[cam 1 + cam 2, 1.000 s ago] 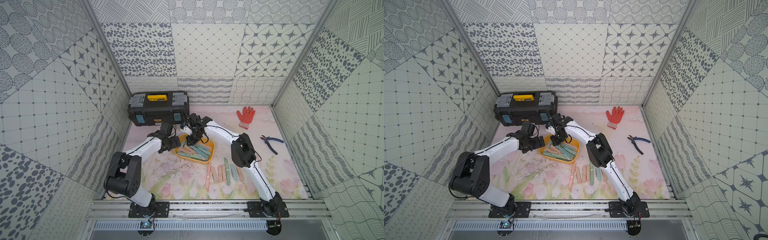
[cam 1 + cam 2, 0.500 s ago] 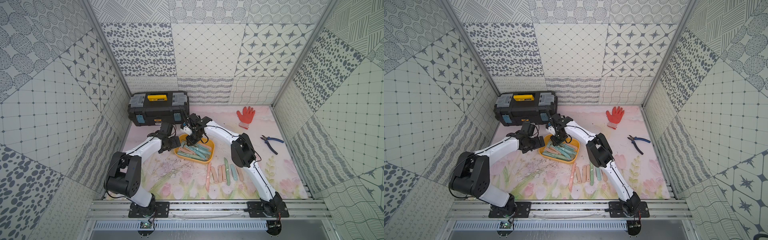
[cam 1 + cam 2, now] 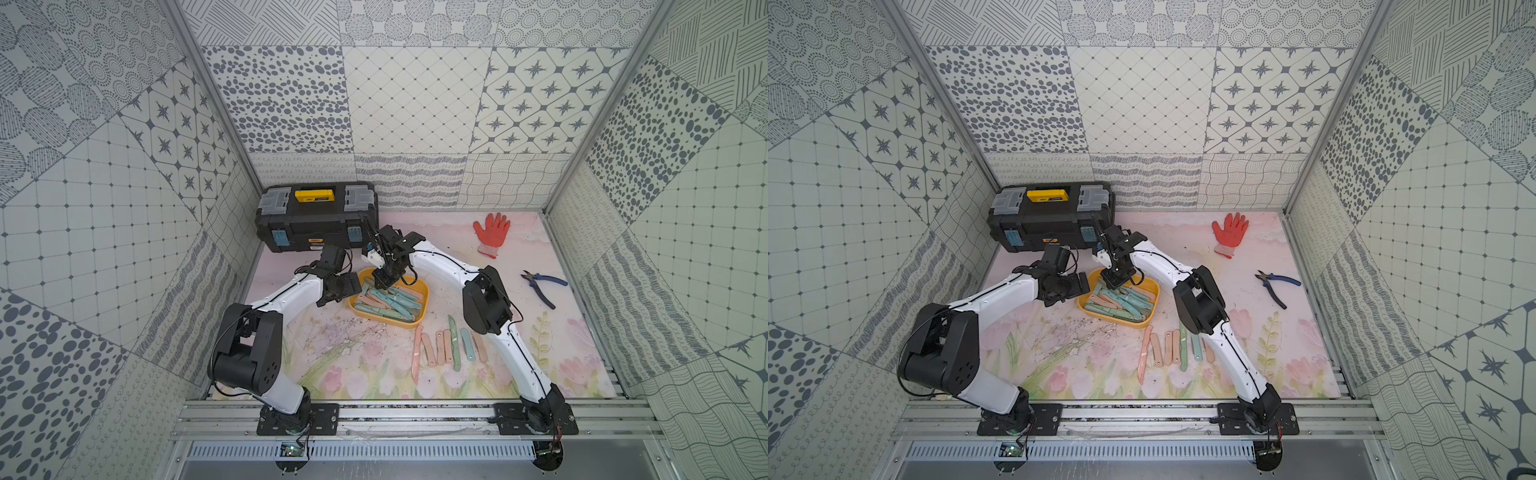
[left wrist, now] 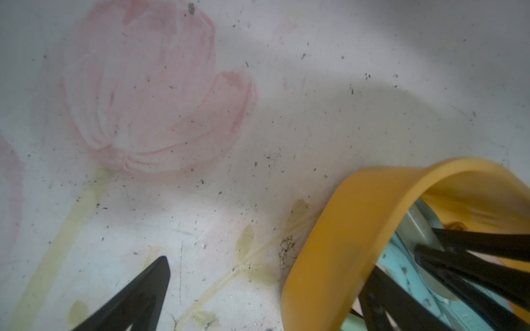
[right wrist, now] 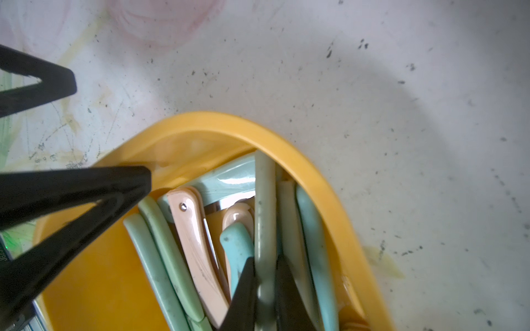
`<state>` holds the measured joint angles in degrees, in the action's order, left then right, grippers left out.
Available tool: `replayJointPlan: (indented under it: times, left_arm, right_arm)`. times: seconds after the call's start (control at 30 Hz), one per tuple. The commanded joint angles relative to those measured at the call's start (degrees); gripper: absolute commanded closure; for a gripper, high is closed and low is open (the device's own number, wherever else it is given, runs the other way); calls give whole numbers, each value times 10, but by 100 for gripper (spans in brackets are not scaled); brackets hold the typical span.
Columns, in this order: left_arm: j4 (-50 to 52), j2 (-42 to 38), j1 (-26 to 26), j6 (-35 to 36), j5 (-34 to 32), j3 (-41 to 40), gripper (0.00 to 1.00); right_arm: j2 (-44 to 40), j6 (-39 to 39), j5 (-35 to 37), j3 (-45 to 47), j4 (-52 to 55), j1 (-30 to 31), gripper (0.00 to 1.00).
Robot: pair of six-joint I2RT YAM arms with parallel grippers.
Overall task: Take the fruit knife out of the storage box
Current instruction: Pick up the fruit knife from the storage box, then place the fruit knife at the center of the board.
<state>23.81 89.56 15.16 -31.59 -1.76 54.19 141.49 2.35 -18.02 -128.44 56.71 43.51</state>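
The yellow storage box (image 3: 422, 320) (image 3: 1155, 293) sits mid-mat with several folded fruit knives (image 3: 392, 303) in pink, green and blue. My right gripper (image 3: 382, 286) (image 3: 1115, 283) reaches down into its far end. In the right wrist view the right gripper (image 5: 265, 262) is shut on a pale green fruit knife (image 5: 265, 200) lying among the others, inside the box's rim (image 5: 324, 177). My left gripper (image 3: 347, 286) (image 4: 268, 272) is open and straddles the box wall (image 4: 344, 229), with one finger on the mat and the other inside the box.
A black toolbox (image 3: 316, 220) stands at the back left, just behind both grippers. A row of several knives (image 3: 444, 347) lies on the mat in front of the box. A red glove (image 3: 490, 232) and blue-handled pliers (image 3: 540, 284) lie at the right.
The right gripper's jaws have closed on the pale green knife. Both arms have stayed in place over the box.
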Motion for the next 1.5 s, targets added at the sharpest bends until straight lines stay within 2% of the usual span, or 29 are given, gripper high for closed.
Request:
replayJointPlan:
  times: [0.0, 0.27, 0.6, 0.9, 1.17, 1.33, 1.47]
  left_arm:
    - [13, -4, -1, -7, -13, 2, 1]
    - [13, -5, -1, -7, -13, 1, 1]
    - [12, -2, -1, -7, -11, 2, 1]
    - [9, 0, -1, -8, -8, 4, 1]
    - [9, -2, -1, -8, -8, 1, 1]
    - [10, -3, -1, -7, -8, 2, 1]
    - [10, 0, -1, -8, -6, 5, 1]
  right_arm:
    - [-18, -3, -9, -2, -13, -1, 90]
    - [-41, -8, -13, -1, -5, -1, 91]
    - [-113, -26, -21, 34, -9, -1, 92]
    - [-272, -93, -29, 240, -111, -23, 92]
    - [-432, -201, -78, 467, -240, -104, 93]
    - [-486, -247, -93, 576, -286, -156, 94]
    - [-495, -279, -111, 633, -318, -191, 94]
